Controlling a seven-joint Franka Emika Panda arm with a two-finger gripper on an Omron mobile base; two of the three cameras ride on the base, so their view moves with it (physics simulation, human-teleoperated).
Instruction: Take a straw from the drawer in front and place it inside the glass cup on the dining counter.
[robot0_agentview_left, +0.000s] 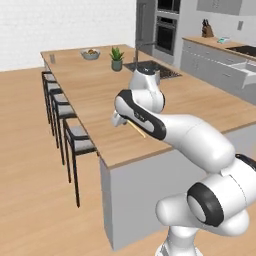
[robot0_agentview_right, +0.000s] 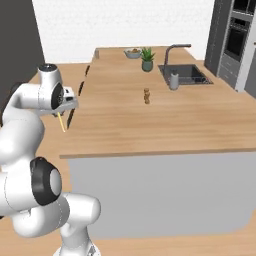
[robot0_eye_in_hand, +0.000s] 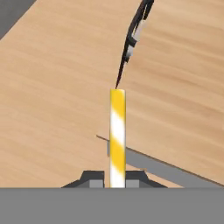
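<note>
My gripper (robot0_eye_in_hand: 116, 180) is shut on the straw (robot0_eye_in_hand: 117, 135), a yellow and white striped stick that points away from the fingers. In the left base view the gripper (robot0_agentview_left: 123, 120) hangs over the near left part of the dining counter (robot0_agentview_left: 100, 95), the straw (robot0_agentview_left: 136, 129) slanting down from it. From the right, the gripper (robot0_agentview_right: 64, 107) sits by the counter's left edge with the straw (robot0_agentview_right: 61, 121) below it. The glass cup (robot0_agentview_left: 52, 58) stands at the counter's far left corner, well beyond the gripper. The drawer (robot0_agentview_left: 247, 69) stands open at the far right.
Black stools (robot0_agentview_left: 70, 132) line the counter's left side. A fruit bowl (robot0_agentview_left: 90, 54), a potted plant (robot0_agentview_left: 116, 59) and the black sink (robot0_agentview_left: 152, 69) sit at the far end. Two small brown mills stand mid-counter.
</note>
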